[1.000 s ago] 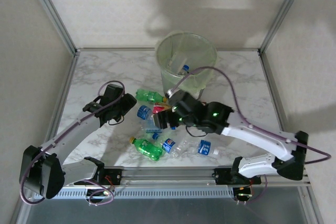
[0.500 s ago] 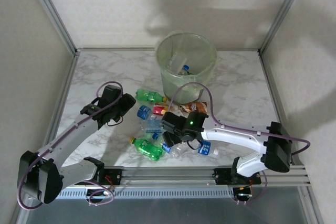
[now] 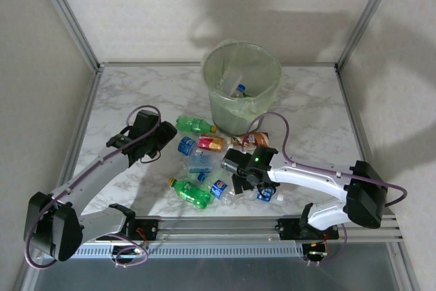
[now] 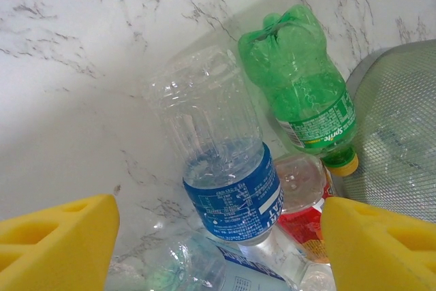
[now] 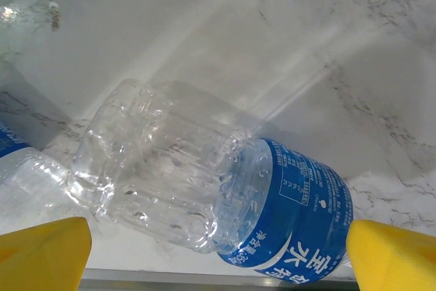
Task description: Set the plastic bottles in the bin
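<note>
"Sprite" on the green bottle's [image 4: 297,76] label

My arms [image 3: 95,172] are pale grey links with black joints, a purple cable [image 3: 272,122] looping off each. A green light [image 3: 257,160] glows by my right end effector [image 3: 240,178]. My pads [image 4: 58,236] are yellow wedges.

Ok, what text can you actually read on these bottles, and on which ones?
"Sprite": label of the green bottle.
"水": blue label of the right-wrist clear bottle; neighbouring character unclear.
Fine print on the left-wrist clear bottle and red-labelled bottle: unreadable.
</note>
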